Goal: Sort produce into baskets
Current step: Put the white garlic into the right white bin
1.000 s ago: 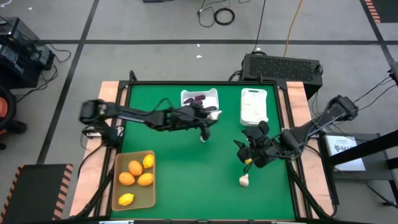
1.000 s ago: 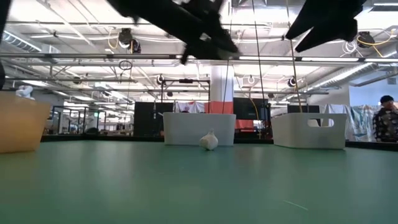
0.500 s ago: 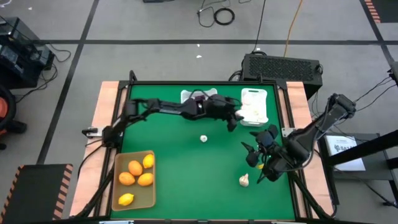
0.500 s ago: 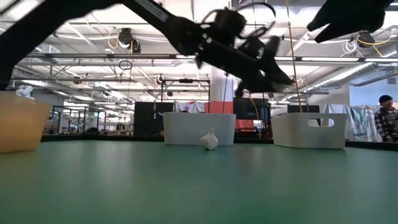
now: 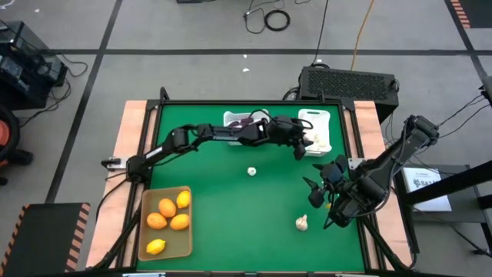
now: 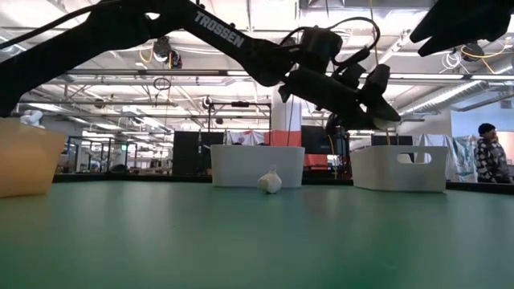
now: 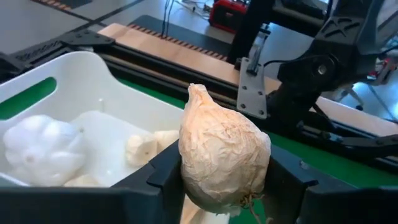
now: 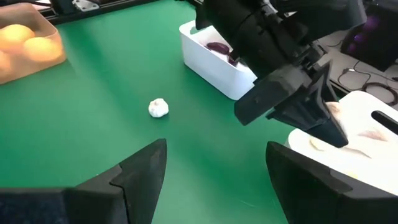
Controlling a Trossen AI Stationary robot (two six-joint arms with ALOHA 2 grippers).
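My left gripper (image 5: 302, 146) is shut on a papery white garlic bulb (image 7: 224, 155) over the near left edge of the narrower white bin (image 5: 314, 131), which holds several garlic pieces (image 7: 43, 149). My right gripper (image 5: 323, 202) is open and empty above the table's right part (image 8: 216, 155). One garlic bulb (image 5: 301, 223) lies on the green mat just near of the right gripper, and another (image 5: 251, 171) lies mid-table. The white squarish bin (image 5: 246, 121) holds dark purple pieces. The tan tray (image 5: 147, 201) holds orange and yellow fruits. My left gripper pinches the garlic bulb by its two opposite sides (image 7: 186, 168) between the two fingers, about the bulb's widest part. The fingers reach from the table's left, slanting down. The bulb is lifted clear above the bin's edge, its pointed tip (image 7: 196, 92) standing free of the fingers.
The left arm stretches across the far half of the table past the squarish bin. A black box (image 5: 350, 81) stands behind the far edge. A person (image 6: 486, 152) stands in the room beyond. Open green mat (image 5: 231, 215) lies between the tray and the right gripper.
My left gripper has swung from mid-table toward the right and far edges, to the narrower bin, staying high above the mat. My right gripper has drawn back toward the near and right edges. Both bulbs on the mat have stayed put.
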